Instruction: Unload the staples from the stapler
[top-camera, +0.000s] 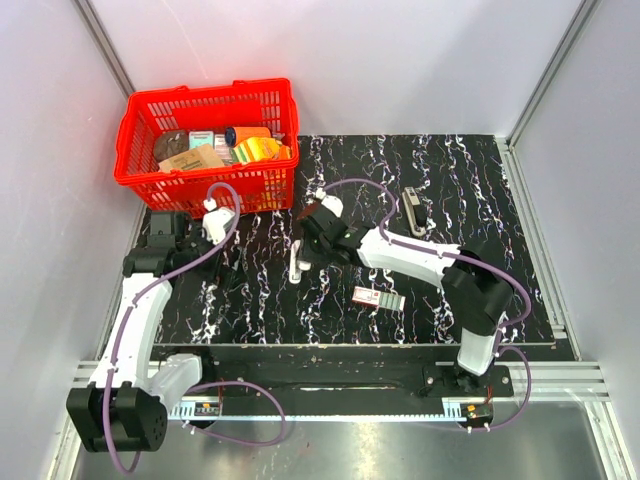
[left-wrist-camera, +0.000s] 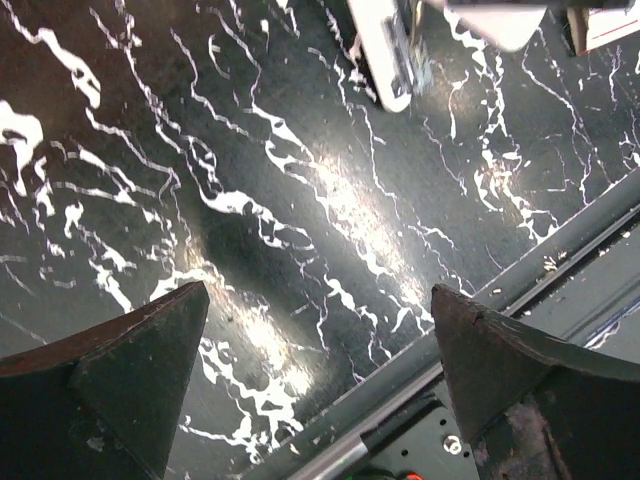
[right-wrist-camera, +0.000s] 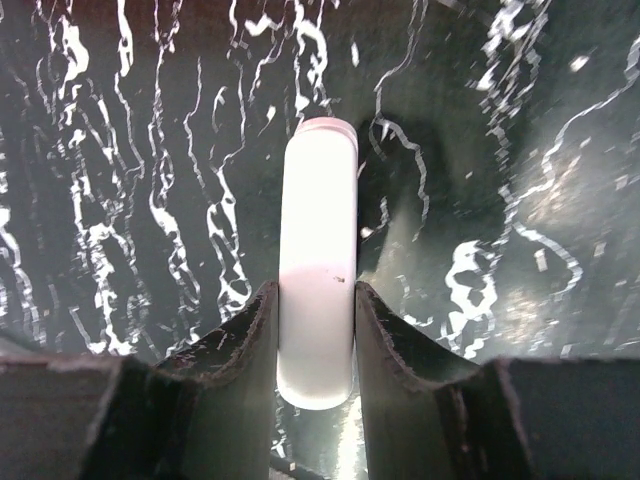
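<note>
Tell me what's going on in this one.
The right gripper is shut on the slim white stapler, near the middle of the black marbled table. The left gripper is open and holds nothing, hovering over the table close by. A small red-and-white box lies beside the right arm, and a red basket sits at the far left. No loose staples are visible.

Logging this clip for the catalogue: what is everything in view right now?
stapler: one, silvery white, mid-mat, between the right gripper's fingers
small box: one, red and white, on the mat, nearer the arm bases
slim object: one, dark grey, far right of the mat
basket: one, red, far left, holding assorted packages
mat: one, black with white veining
left gripper: open, over bare mat
right gripper: shut on the stapler
</note>
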